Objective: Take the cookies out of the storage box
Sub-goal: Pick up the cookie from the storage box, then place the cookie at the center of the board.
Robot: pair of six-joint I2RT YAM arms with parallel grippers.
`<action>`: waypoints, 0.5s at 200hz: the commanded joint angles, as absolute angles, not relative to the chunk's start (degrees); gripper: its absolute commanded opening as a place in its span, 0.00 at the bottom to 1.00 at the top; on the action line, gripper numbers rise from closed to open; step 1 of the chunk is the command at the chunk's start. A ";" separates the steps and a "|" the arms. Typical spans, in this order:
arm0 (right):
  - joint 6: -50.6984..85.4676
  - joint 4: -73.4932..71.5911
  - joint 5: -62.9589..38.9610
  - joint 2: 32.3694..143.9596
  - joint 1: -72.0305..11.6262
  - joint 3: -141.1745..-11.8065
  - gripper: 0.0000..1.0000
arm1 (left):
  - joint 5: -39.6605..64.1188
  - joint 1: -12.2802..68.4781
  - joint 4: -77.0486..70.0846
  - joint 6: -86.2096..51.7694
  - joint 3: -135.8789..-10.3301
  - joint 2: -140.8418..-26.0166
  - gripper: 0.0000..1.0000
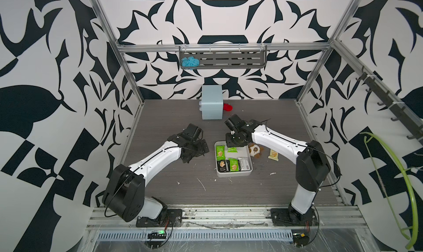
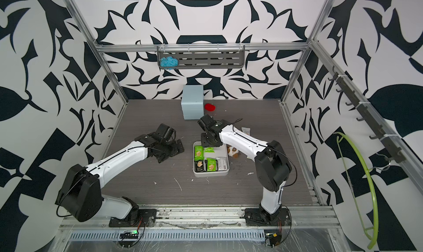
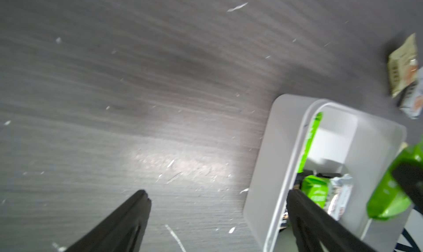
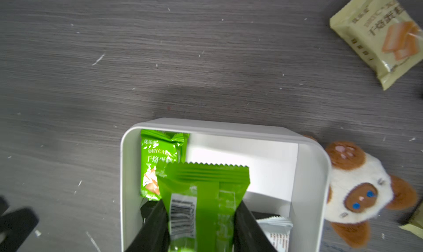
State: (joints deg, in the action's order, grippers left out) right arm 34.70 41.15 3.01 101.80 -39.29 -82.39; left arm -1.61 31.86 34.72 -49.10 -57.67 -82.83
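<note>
The dark grey wood-grain bench (image 1: pixel 160 182) carries everything. At its far edge a tall light-blue drawer cabinet (image 1: pixel 211 105) hides part of a small red object (image 1: pixel 228 107) that cannot be identified. Near the middle sits the shallow square white storage box (image 1: pixel 233 173). In both top views the right arm's wrist covers its far side, so the right gripper (image 4: pixel 201 202) shows only in part. Its jaws are closed on a bright green cookie packet (image 4: pixel 206 182), barcode side up, over the box; whether that packet touches the box floor cannot be told. The left gripper (image 3: pixel 217 193) hangs beside the box's left wall, jaws spread wide with nothing between them. A brown-and-white plush toy (image 1: pixel 255 150) presses against the box's right wall, partly hidden by the right arm. Four more packets lie in the box: a second green packet (image 1: pixel 219 153) along the left wall, then a black packet (image 1: pixel 222 165), a third green packet (image 1: pixel 234 165) and a silver-white packet (image 1: pixel 243 164) with unreadable print. Outside the box, a cream-yellow packet (image 1: pixel 273 154) lies right of the toy. In a top view a small white packet (image 2: pixel 246 131) shows beyond the right arm.
</note>
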 commanded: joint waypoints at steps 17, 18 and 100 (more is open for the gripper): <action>32.00 42.40 2.38 94.98 -31.74 -78.63 0.37 | -0.27 34.09 35.06 -48.87 -64.50 -87.35 0.99; 31.91 42.42 2.29 94.86 -31.43 -78.51 0.37 | -0.27 34.18 35.07 -48.82 -64.68 -87.40 0.99; 23.31 39.78 4.19 93.10 -6.15 -70.85 0.35 | 1.49 35.96 35.78 -48.63 -71.93 -94.67 0.99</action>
